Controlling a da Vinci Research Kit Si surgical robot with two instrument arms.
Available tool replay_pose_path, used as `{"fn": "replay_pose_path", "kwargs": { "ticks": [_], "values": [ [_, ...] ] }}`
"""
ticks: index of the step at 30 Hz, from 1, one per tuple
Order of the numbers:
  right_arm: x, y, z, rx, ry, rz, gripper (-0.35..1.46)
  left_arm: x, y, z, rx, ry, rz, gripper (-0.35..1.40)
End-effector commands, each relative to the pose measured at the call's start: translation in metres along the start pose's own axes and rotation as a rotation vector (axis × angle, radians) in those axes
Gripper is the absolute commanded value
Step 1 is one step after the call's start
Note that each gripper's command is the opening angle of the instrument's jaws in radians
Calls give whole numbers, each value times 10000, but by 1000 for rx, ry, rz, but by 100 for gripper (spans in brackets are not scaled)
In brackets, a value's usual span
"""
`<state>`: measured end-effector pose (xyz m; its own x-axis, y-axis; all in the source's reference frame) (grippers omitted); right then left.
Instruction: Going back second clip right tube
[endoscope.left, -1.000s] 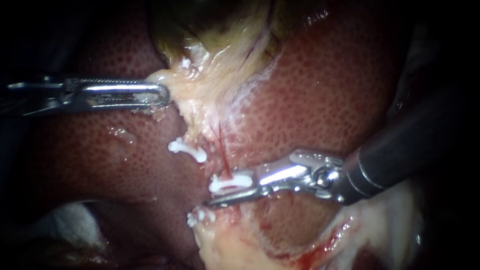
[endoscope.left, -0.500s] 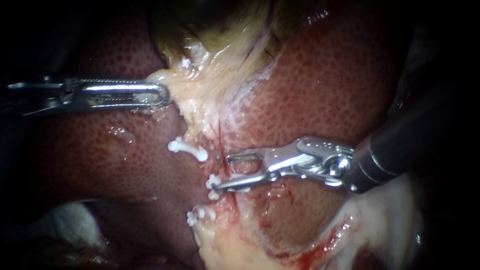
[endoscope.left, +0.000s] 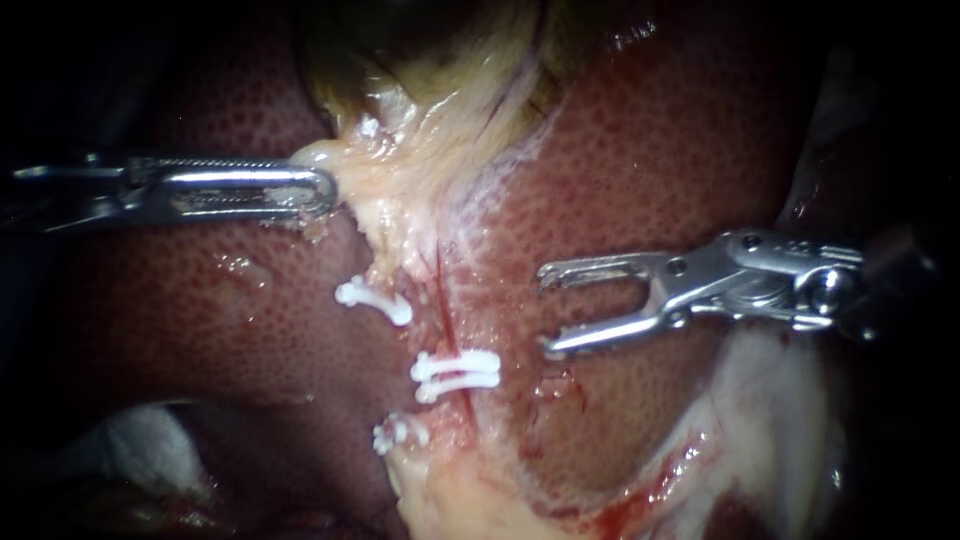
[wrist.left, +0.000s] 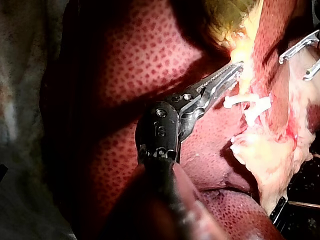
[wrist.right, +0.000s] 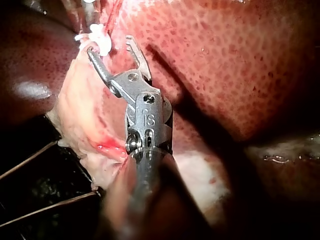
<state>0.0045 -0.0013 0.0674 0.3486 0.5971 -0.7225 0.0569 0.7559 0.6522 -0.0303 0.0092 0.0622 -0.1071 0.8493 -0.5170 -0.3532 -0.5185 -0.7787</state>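
Observation:
At least four white clips lie along the pale stalk below the gallbladder. The two middle clips are closed across the red-streaked right tube. Another clip sits up and to the left, and at least one more lies lower down. My right instrument hovers to the right of the middle clips, clear of them, with open, empty jaws. In the right wrist view, the right instrument has its open jaws just short of the clips. My left instrument holds the pale gallbladder tissue, jaws shut on it.
Dark red mottled liver surrounds the stalk on both sides. Pale, bloody tissue lies at the lower right, under the right instrument's shaft. White gauze shows at the lower left.
The right instrument's jaws came off the second middle clip and drew back to the right, now empty. The clip stays closed across the tube. The left instrument has not moved.

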Motion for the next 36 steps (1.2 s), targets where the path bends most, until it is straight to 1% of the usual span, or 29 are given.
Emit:
{"fn": "replay_pose_path", "kwargs": {
  "ticks": [1,6,10,14,17,20,22,25,36],
  "values": [
    [1,-1,-2,1,0,0,49,-1,-1,0,1,0,1,-35],
    [0,-3,-4,3,-1,-1,49,-6,-3,6,5,1,4,-35],
    [-2,-3,-6,4,-1,-2,49,-19,-11,22,16,6,12,-35],
    [-3,-4,-9,6,-1,-2,49,-34,-24,48,12,-14,28,-35],
    [-3,-4,-10,6,-1,-2,49,-39,-28,69,8,-28,31,-35],
    [-3,-4,-11,7,-1,-2,49,-43,-32,87,5,-32,35,-35],
    [-3,-4,-11,7,-2,-3,49,-46,-33,96,2,-40,37,-35],
    [-3,-4,-12,7,-2,-2,49,-51,-33,102,2,-44,35,-35],
    [-1,-6,-12,8,-1,-1,49,-50,-33,100,0,-44,35,-35]
  ]
}}
